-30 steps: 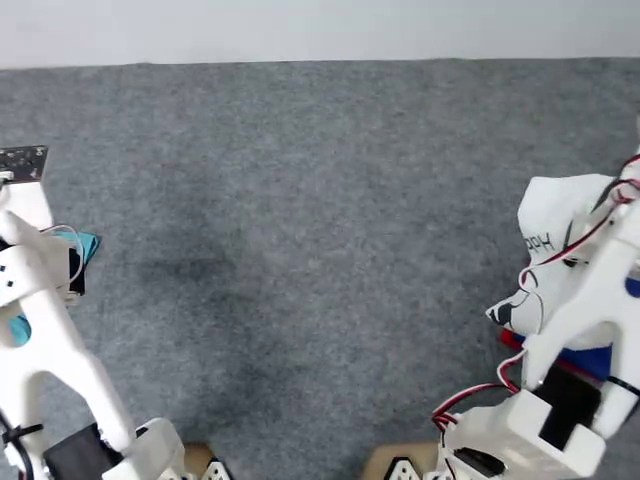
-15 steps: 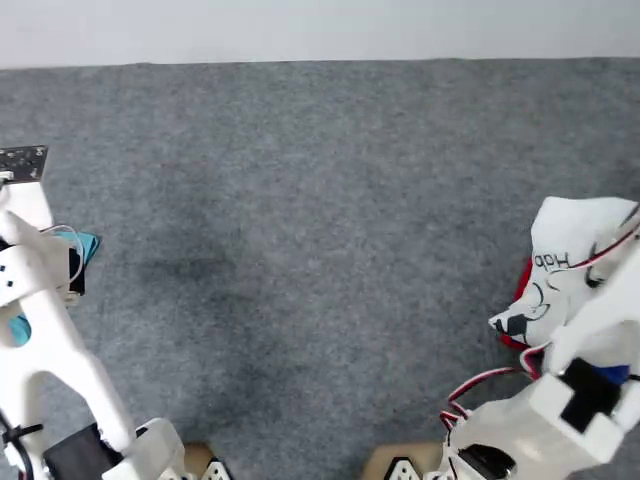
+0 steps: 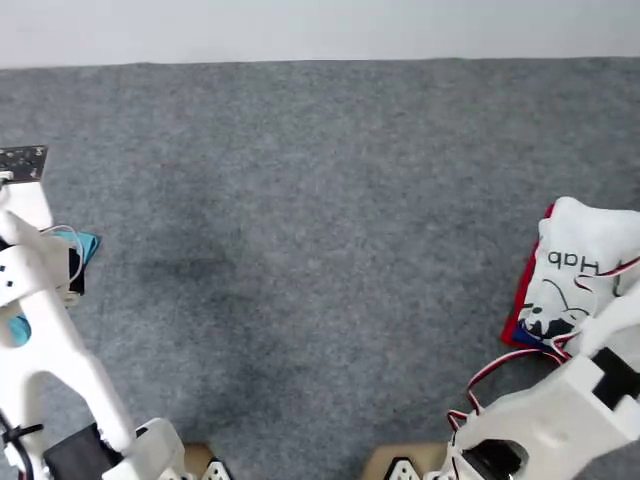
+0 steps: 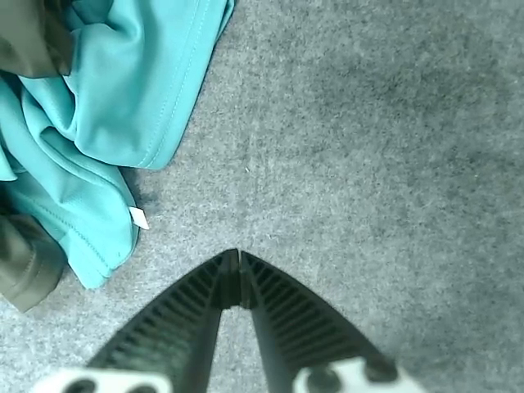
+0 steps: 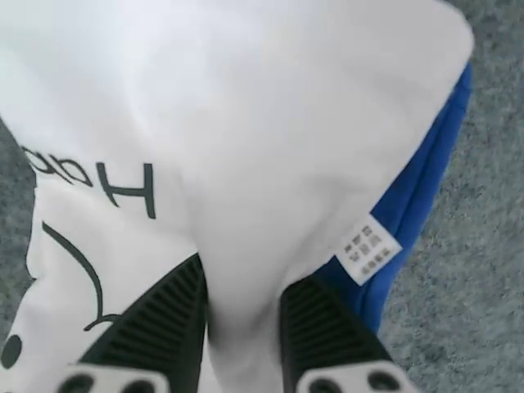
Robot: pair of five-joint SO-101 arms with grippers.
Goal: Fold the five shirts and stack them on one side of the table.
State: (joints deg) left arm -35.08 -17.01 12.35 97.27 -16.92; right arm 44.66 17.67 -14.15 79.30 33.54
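White shirt (image 3: 590, 275) — folded, at the right edge of the table (image 3: 320, 200), lying on a blue shirt (image 5: 417, 205) and a red shirt (image 3: 522, 312); my right claw (image 5: 241, 299) pinches a fold of it. Teal shirt (image 4: 106, 123) — crumpled at the left edge, against a dark garment (image 4: 24, 270). My left claw (image 4: 239, 266): tips pressed together over the grey surface, near the teal shirt.

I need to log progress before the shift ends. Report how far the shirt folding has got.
Done: a red shirt and a blue shirt lie stacked at the right edge of the table. In hand: the right jaws are shut on a folded white shirt over that stack. Left: a teal shirt and a dark garment lie crumpled by the left jaws, which are shut on nothing.
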